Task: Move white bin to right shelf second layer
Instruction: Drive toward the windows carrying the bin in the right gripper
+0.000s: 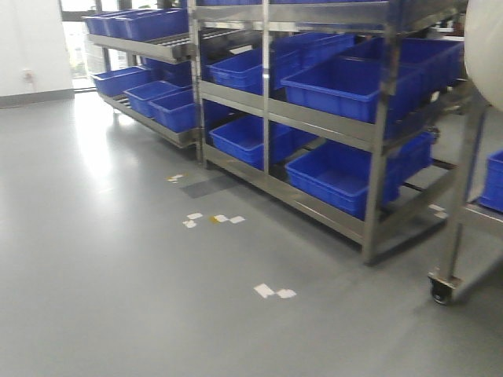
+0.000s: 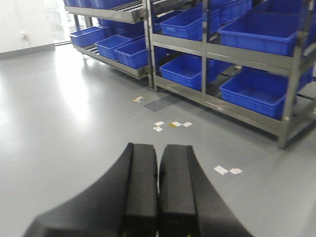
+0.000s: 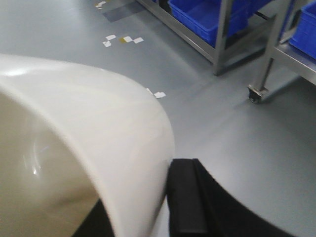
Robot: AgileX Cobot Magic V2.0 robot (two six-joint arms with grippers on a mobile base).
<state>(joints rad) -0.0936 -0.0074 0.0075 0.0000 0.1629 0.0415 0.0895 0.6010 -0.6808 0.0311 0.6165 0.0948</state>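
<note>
Evidently the right end effector (image 3: 141, 217) pinches the white bin (image 3: 89, 123) by its wall; glossy, probably light, stiff plastic could slip. Meanwhile the left end effector (image 2: 158, 192) is clenched, empty.

Shiny grey floor (image 2: 59, 98), bits of white tape (image 2: 172, 124) just ahead of the left gripper (image 2: 159, 148), steel racks (image 2: 247, 58) standing further out.

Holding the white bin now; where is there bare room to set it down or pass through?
Bare grey floor lies open left of the tape scraps and before the steel rack. A narrow lane runs between that rack's corner post and the wheeled rack's caster. Every visible rack level is crowded with blue crates.
</note>
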